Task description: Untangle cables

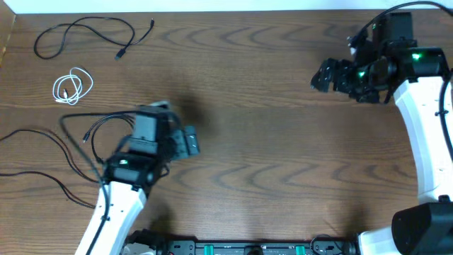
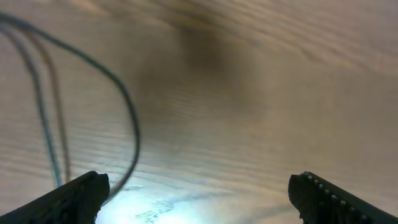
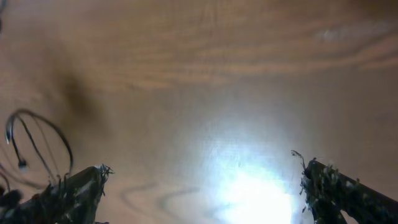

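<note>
Left gripper [image 1: 190,140] and right gripper [image 1: 320,75], the 2 pointing toward each other, have jaws spread wide.

L gripper [image 2: 199,185] w/ jaws wide apart, nothing btwn, above wood table [image 2: 267,93]; thin black cable [image 2: 129,109] curves down to one finger [image 2: 78,198] of the gripper, w/ two fainter cords [image 2: 46,118] just beyond that cable, blurred.

I record a wood-grain tabletop [image 1: 269,106]. Lying on it, all to the left of the left end effector [image 1: 190,140]: long black cables [image 1: 32,129] near its wrist, a white coiled cable [image 1: 73,86] farther off, and a looped black cable [image 1: 132,30] farthest.
</note>
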{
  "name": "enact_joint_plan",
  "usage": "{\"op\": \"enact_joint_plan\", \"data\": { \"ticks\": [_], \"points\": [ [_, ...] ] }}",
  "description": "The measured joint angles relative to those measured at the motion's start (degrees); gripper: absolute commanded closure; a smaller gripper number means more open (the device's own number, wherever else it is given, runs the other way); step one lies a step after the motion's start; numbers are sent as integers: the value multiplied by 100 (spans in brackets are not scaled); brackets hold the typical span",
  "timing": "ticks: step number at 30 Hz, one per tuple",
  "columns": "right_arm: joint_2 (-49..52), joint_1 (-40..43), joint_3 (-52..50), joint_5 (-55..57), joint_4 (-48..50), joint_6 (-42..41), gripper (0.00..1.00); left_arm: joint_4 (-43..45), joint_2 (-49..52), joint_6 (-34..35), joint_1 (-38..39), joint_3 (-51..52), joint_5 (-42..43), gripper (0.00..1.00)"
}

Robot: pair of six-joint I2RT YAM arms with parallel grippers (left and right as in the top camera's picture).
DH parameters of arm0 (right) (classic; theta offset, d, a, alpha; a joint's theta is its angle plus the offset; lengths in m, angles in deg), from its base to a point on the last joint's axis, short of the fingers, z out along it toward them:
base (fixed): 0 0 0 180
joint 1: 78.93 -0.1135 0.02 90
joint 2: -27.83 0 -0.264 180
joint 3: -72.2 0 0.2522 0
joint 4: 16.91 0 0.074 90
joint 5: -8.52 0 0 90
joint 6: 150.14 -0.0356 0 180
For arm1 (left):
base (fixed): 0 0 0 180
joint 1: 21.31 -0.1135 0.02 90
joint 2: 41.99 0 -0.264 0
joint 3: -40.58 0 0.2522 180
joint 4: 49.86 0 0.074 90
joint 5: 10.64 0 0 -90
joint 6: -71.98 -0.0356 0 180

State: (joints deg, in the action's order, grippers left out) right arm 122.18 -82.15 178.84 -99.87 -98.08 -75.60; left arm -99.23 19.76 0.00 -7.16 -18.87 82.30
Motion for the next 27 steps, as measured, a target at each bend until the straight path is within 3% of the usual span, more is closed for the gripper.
{"op": "enact_joint_plan", "data": {
  "ticks": [4,10,19,27],
  "points": [
    [-15,-35,0,0,-380,-2,1,4,17,-9,468,0,-232,2],
    [-476,-39,0,74,-645,-4,1,4,17,-9,546,0,-356,2],
    [-2264,-570,-48,1038,-822,103,1,-15,17,-9,546,0,-407,2],
    [-3958,-946,-1008,1784,-721,111,1,-22,17,-9,546,0,-457,2]
  ]
}}
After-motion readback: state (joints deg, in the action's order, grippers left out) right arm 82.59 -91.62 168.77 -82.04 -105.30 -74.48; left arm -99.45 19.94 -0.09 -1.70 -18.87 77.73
